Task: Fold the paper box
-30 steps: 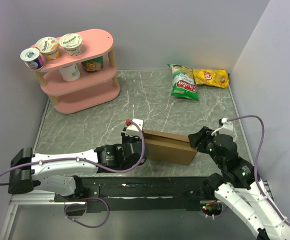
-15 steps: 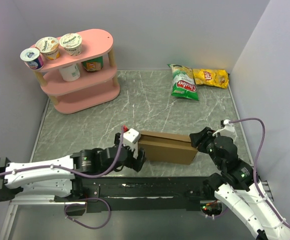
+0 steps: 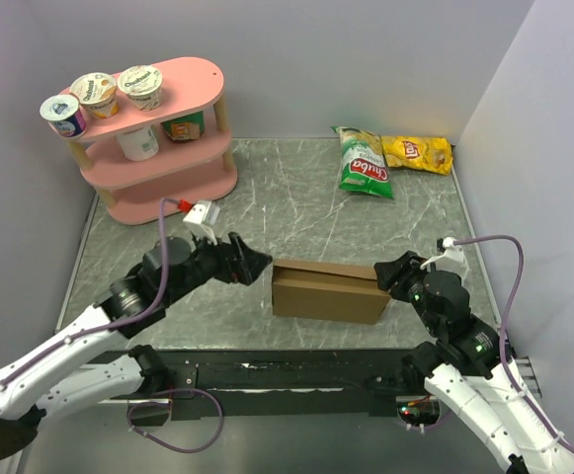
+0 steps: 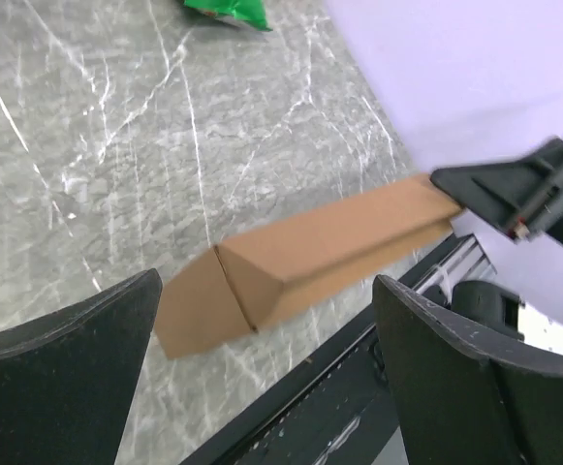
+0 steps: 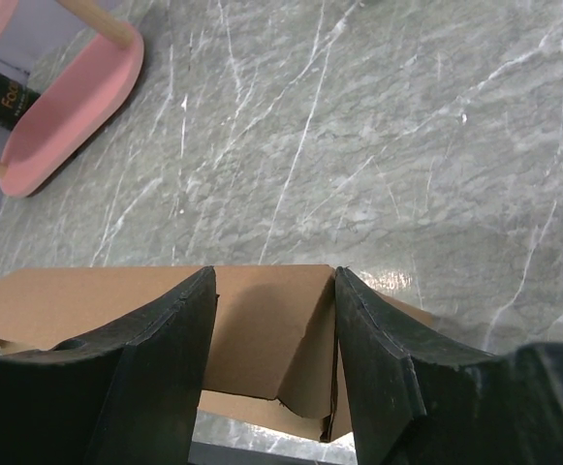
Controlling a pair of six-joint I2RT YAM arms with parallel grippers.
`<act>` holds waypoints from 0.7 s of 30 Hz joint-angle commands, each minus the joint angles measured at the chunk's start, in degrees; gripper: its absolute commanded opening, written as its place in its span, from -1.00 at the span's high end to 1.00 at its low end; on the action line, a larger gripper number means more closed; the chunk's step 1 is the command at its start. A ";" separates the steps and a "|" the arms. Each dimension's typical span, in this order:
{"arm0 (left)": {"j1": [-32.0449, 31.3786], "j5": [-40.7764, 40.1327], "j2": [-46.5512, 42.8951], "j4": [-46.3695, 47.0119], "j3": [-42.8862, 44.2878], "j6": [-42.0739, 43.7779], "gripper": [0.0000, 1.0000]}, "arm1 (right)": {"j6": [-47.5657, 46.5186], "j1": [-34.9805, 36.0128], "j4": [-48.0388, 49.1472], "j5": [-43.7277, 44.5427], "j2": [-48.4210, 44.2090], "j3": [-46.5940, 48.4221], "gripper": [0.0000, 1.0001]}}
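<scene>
As seen from above, place of box: paper box (image 3: 328,291) lying on the table (image 3: 296,212) near the front edge, between the two arms, closed into a long brown block.
Left pincer: left gripper (image 3: 259,265) just beside the left end of the box, not touching; fingers (image 4: 68,358) spread wide, nothing between.
Right pincer: right gripper (image 3: 384,277) at the right end of the box, touching it; fingers (image 5: 170,339) moderately apart over the end flap; impossible to tell whether really clamped.
Weight: probably light, thin cardboard, easy to push along the smooth tabletop.
Stiffness: likely stiff along the creases, weaker in the middle of each panel; easy to dent under a hard squeeze.
Surface: matt, probably not slippery for the pads.
Where to hold: best at the ends and edges, close to a fold line; one end steadied, the other pressed.
Loose part: end flap at the right, seemingly not fully shut.
Risk: sliding away if pushed from one side only.
</scene>
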 commanded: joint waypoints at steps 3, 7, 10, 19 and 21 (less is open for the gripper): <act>4.86 11.62 6.66 9.55 -1.28 -5.63 -0.92 | -1.00 0.11 -7.45 -1.59 0.16 -3.65 -0.15; 5.39 11.98 8.76 12.03 -2.86 -6.42 -0.93 | -0.91 0.11 -6.84 -1.94 0.07 -3.92 -0.15; 5.92 11.63 9.73 14.92 -5.23 -6.51 -0.93 | -0.82 0.11 -6.48 -2.03 0.42 -4.35 -0.15; 9.61 13.91 11.14 22.32 -10.51 -10.02 -0.73 | -1.00 0.20 -5.96 -2.21 0.43 -5.15 -0.15; 9.61 14.44 12.10 22.76 -10.86 -10.11 -0.66 | -1.00 0.11 -5.96 -2.03 0.25 -5.15 -0.15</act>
